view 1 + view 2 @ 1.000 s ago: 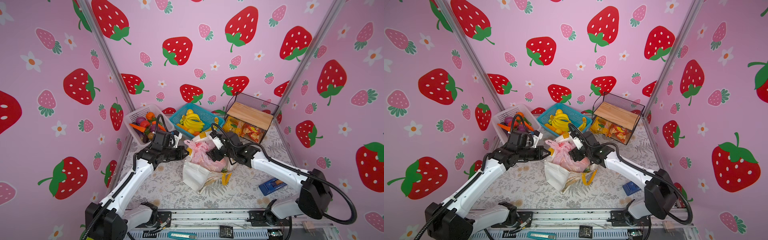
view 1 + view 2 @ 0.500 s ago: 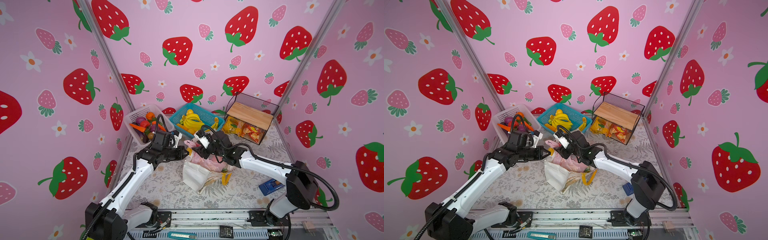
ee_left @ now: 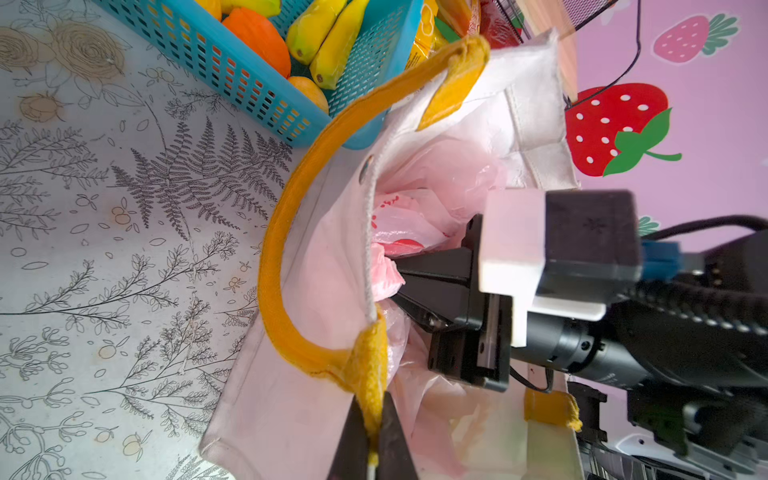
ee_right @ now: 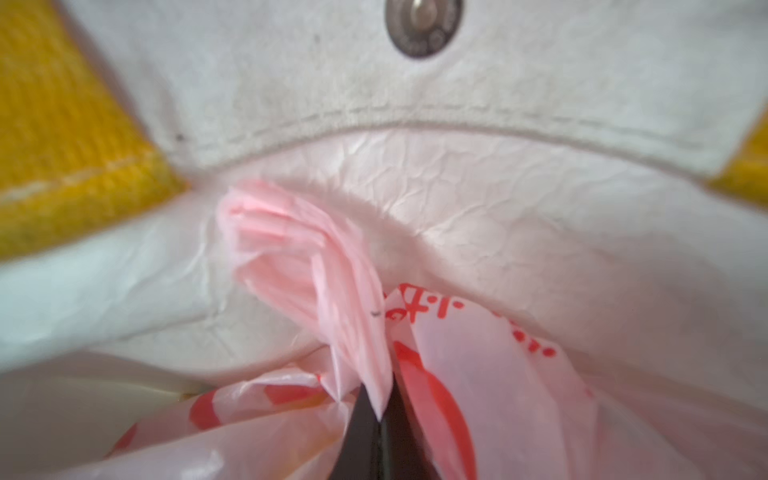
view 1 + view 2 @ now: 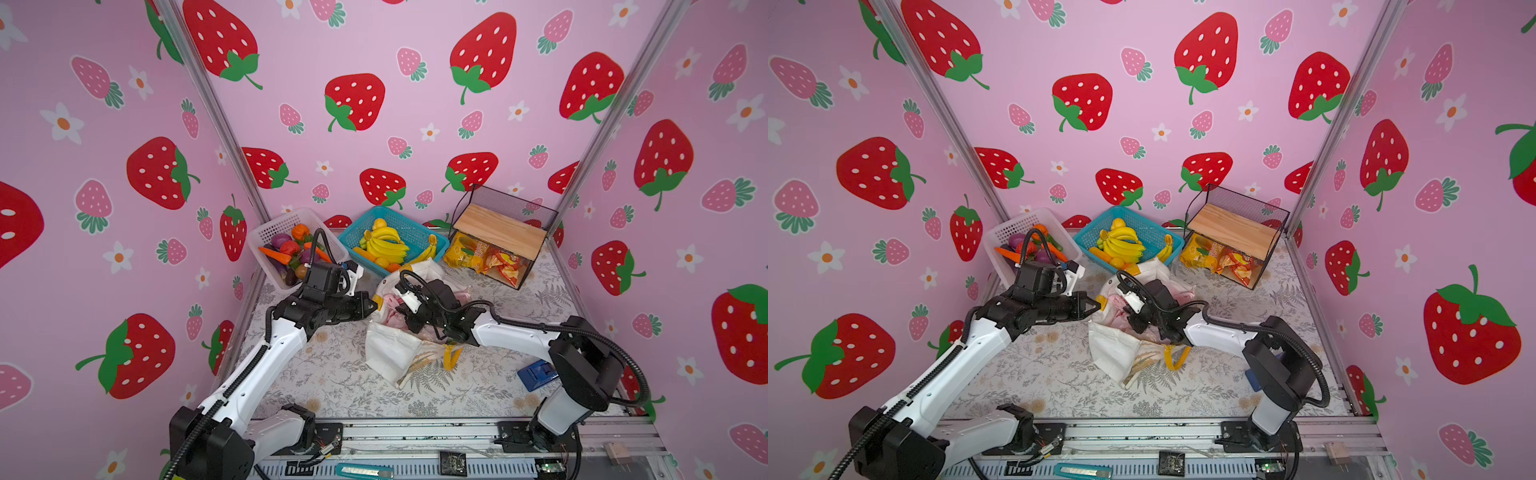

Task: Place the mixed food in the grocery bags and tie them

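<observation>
The white canvas tote [image 5: 388,353] [image 5: 1111,353] with yellow handles lies open at the middle of the table, and the pink plastic bag [image 5: 388,318] [image 3: 436,166] sits inside it. At the tote's left rim, my left gripper [image 3: 372,409] [image 5: 372,306] is shut on the base of a yellow handle [image 3: 274,257]. Reaching into the tote's mouth, my right gripper [image 4: 380,399] [image 3: 395,274] is shut on a bunched fold of the pink bag [image 4: 299,257]. The mixed food is hidden; what the bags hold does not show.
A white basket [image 5: 266,232] of vegetables and a blue basket [image 5: 405,226] of bananas and orange fruits stand at the back. A wire rack [image 5: 498,224] with a wooden top holds snack packets at the back right. A blue object [image 5: 536,374] lies near the right arm's base.
My right gripper moved left into the tote's mouth and went from open to shut on the pink bag's plastic. The left arm stayed still, holding the handle.
</observation>
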Robot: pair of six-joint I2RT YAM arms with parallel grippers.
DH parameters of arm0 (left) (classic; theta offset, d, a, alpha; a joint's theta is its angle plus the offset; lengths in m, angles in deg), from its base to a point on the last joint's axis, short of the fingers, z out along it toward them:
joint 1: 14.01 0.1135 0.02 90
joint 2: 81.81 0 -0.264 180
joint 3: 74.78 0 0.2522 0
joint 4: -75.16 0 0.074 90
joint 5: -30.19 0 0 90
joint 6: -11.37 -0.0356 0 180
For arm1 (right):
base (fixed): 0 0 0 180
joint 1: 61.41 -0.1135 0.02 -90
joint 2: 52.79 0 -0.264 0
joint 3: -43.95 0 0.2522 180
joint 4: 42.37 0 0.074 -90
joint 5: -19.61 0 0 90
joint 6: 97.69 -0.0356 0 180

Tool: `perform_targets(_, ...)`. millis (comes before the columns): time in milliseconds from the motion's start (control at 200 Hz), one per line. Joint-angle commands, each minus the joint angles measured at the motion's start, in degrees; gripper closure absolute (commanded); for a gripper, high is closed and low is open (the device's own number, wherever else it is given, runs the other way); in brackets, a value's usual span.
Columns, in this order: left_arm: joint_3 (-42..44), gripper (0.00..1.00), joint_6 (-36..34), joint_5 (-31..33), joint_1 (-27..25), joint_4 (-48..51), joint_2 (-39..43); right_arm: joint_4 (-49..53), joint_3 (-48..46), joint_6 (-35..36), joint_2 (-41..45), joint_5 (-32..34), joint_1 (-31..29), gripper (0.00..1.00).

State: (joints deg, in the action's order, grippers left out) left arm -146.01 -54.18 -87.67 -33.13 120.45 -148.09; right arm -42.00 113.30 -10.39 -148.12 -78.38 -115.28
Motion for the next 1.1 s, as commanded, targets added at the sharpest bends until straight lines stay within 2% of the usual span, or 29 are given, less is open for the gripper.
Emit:
perform_targets(0,-1.3,1.0,0.8,1.0,0.4,-0.9,0.7,5.0,0.0,1.5,-3.5,-2.7,-0.4,1.0)
perform_targets(90,-1.1,1.0,1.1,0.5,0.4,-1.2,0.4,6.8,2.0,1.7,-4.3,-4.6,-0.3,0.9)
perform_targets(140,-1.1,1.0,1.1,0.7,0.5,-1.1,0.1,7.7,3.0,1.6,-3.5,-5.4,-0.3,0.8)
perform_targets(205,-0.8,1.0,1.3,1.0,0.4,-1.3,0.1,8.7,3.9,1.3,-0.9,-6.4,-0.1,0.63)
perform_targets(260,-0.5,1.0,1.6,1.6,0.4,-1.3,0.1,9.6,4.4,1.0,2.2,-7.2,0.2,0.51)
perform_targets(395,0.5,1.0,2.7,3.2,0.4,-1.9,0.3,12.1,5.0,-0.1,11.4,-7.5,2.2,0.36)
perform_targets(435,0.8,1.0,3.0,3.9,0.5,-2.1,0.4,12.8,4.8,-0.4,15.3,-6.8,3.1,0.28)
perform_targets(495,1.2,0.96,3.7,4.6,0.6,-2.7,0.5,13.7,4.2,-0.7,20.1,-5.1,5.1,0.21)
perform_targets(555,1.4,0.82,4.7,4.9,0.9,-3.7,0.9,14.6,3.6,-0.6,24.4,-1.6,7.4,0.16)
perform_targets(645,1.3,0.62,6.1,6.5,1.5,-5.5,2.1,15.9,2.0,-1.2,30.1,7.4,12.9,0.1)
perform_targets(735,1.0,0.49,7.1,10.2,2.1,-7.4,4.6,16.8,0.4,-2.8,33.7,19.8,19.3,0.0)
perform_targets(805,1.0,0.39,7.7,13.9,3.0,-9.2,7.0,16.1,-1.5,-2.8,35.6,28.3,23.6,0.0)
perform_targets(890,2.1,0.23,8.5,19.5,4.4,-11.8,10.8,12.5,-5.5,-2.4,37.5,35.6,27.9,0.0)
perform_targets(990,6.0,0.06,8.6,31.0,5.6,-15.9,16.0,5.2,-11.9,-4.0,39.1,41.1,30.9,0.0)
perform_targets(1045,9.7,0.0,7.3,37.3,6.0,-19.6,18.7,-1.1,-16.5,-4.0,39.2,43.7,31.4,0.0)
perform_targets(1095,13.6,0.01,5.7,42.9,6.5,-23.3,20.6,-5.8,-20.6,-4.1,38.6,45.3,31.7,0.0)
